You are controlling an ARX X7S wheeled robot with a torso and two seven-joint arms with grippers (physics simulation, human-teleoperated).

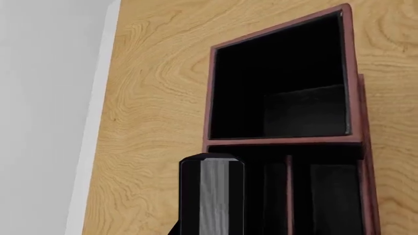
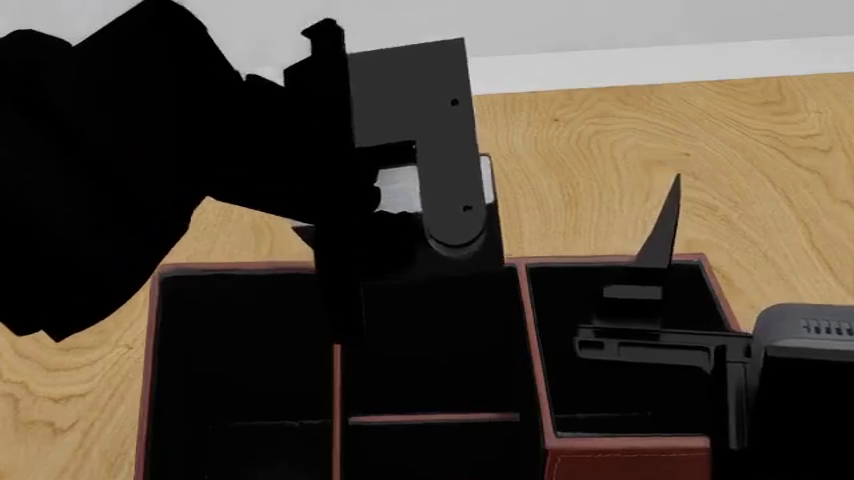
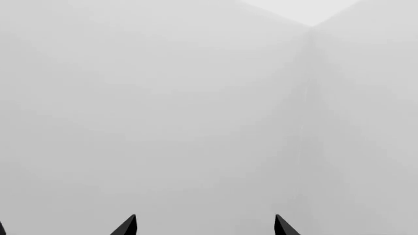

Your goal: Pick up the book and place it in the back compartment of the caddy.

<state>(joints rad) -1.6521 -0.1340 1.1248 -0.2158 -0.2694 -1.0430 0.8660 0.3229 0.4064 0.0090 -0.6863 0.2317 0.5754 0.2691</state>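
Note:
The book (image 2: 395,187), black with white page edges, hangs upright with my left gripper (image 2: 427,200) shut on it. It is above the far end of the caddy (image 2: 240,268), over the middle column. Under it lies the back compartment (image 2: 427,370), closed off by a reddish cross divider (image 2: 434,418). The left wrist view looks along the book (image 1: 212,196) end-on, grey pages between black covers, with the caddy (image 1: 284,142) just past it. Over the caddy's right section my right gripper (image 2: 663,230) points upward. Its fingertips (image 3: 130,226) stand wide apart, and the gripper (image 3: 205,225) is open and empty.
The caddy stands on a wooden table (image 2: 601,170) whose far edge meets a pale wall (image 2: 641,25). In the left wrist view the table edge (image 1: 98,122) runs beside a grey surface. A grey housing (image 2: 807,345) of my right arm sits at the caddy's right side.

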